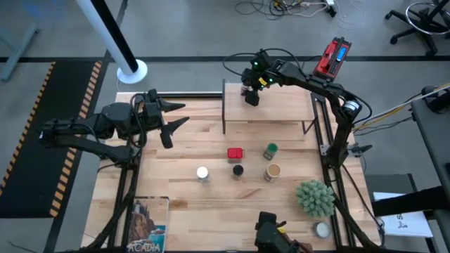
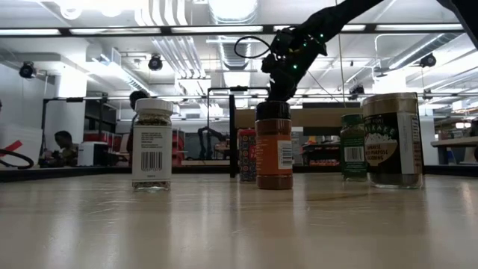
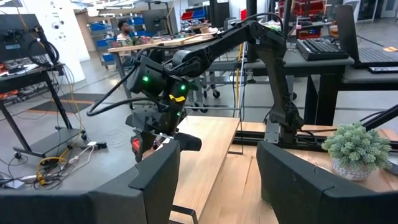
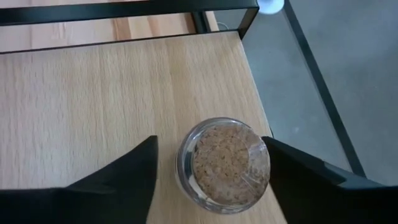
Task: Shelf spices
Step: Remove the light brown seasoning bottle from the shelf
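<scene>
The shelf (image 1: 278, 105) is my landmark, standing at the far edge of the table (image 1: 183, 190). My right pincer (image 1: 251, 97) hovers over the shelf's left end, fingers spread wide on either side of a clear jar (image 4: 224, 165) of tan spice resting on the shelf board. My left pincer (image 1: 176, 119) waits left of the shelf, open and empty. In front of the shelf stand the red tin (image 1: 235, 152), the green-lidded jar (image 1: 271, 150), tan cylinder (image 1: 273, 171), black-lidded jar (image 1: 238, 170) and white-lidded jar (image 1: 202, 173).

A light wood shelf (image 1: 281, 105) with thin black metal legs is set at the table's far edge. Five spice containers (image 1: 238, 169) are grouped nearer, upright; a sixth jar (image 4: 224, 163) is seen on the shelf's left.
</scene>
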